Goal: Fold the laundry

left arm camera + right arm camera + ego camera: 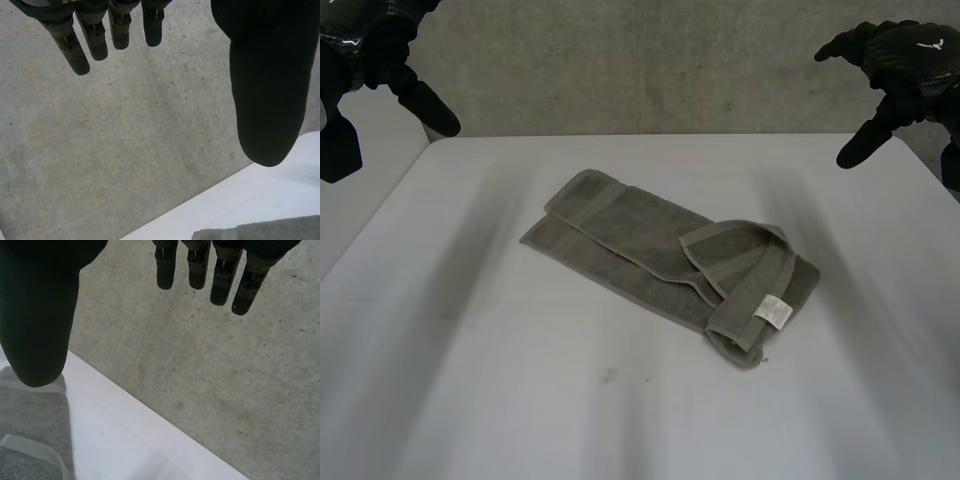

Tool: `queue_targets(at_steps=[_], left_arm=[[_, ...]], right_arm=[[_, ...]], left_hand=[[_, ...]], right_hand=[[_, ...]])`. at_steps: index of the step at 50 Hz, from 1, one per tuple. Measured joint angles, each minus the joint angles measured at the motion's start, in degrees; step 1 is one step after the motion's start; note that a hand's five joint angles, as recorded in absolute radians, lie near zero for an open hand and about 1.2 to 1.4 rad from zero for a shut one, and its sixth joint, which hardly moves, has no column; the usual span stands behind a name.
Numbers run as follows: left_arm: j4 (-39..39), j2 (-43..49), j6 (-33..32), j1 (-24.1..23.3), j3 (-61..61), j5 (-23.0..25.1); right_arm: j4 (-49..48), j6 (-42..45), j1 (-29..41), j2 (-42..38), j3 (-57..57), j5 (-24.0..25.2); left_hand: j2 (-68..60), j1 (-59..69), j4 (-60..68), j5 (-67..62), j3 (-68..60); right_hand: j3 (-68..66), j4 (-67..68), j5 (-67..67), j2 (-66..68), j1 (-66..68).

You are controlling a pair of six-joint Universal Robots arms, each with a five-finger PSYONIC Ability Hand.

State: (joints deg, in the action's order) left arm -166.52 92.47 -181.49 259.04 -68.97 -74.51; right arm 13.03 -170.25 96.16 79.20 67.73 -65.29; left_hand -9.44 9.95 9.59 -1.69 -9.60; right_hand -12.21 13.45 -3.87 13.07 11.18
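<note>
- Left hand (385, 55): fingers (95, 42) straight and spread, thumb held apart, nothing in them. The hand hangs raised by the table's far left corner.
- Right hand (895, 55): fingers (222, 282) also straight, spread and empty, raised by the far right corner.
- Grey-green terry towel (640, 245): lies mid-way across the white table (500, 400), well apart from both hands. It is folded lengthwise into a long diagonal strip.
- Its near right end is flipped back over the strip and sits crooked, with the white care label (772, 311) facing up.
- Judgement: the lengthwise fold is done; the cross fold is loose and skewed.
- To do it well: one hand to each corner of the flipped end, pinch all layers, square the edge to the strip's sides, lay it down and press flat.
</note>
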Motion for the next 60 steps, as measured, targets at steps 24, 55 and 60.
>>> queue_targets(at_steps=[24, 55, 60], left_arm=[[-1.63, 2.81, 0.19, -1.08, -2.82, -0.60], [-22.91, 21.06, -6.46, -14.21, -11.97, -18.18], [-22.82, 20.84, -6.40, -14.17, -11.86, -18.12]], right_arm=[[2.42, -0.05, 2.58, -2.95, 2.15, -2.94], [-14.08, 19.99, 20.64, -48.58, -23.23, -18.58], [-14.12, 21.69, 20.81, -49.87, -25.50, -19.80]], left_hand=[[0.02, 0.00, 0.00, 0.00, 0.00], [0.00, 0.00, 0.01, 0.00, 0.00], [0.00, 0.00, 0.01, 0.00, 0.00]], right_hand=[[0.00, 0.00, 0.00, 0.00, 0.04], [-7.54, 6.34, -5.80, 7.05, 5.99], [-50.00, 48.82, -46.07, 50.30, 42.40]])
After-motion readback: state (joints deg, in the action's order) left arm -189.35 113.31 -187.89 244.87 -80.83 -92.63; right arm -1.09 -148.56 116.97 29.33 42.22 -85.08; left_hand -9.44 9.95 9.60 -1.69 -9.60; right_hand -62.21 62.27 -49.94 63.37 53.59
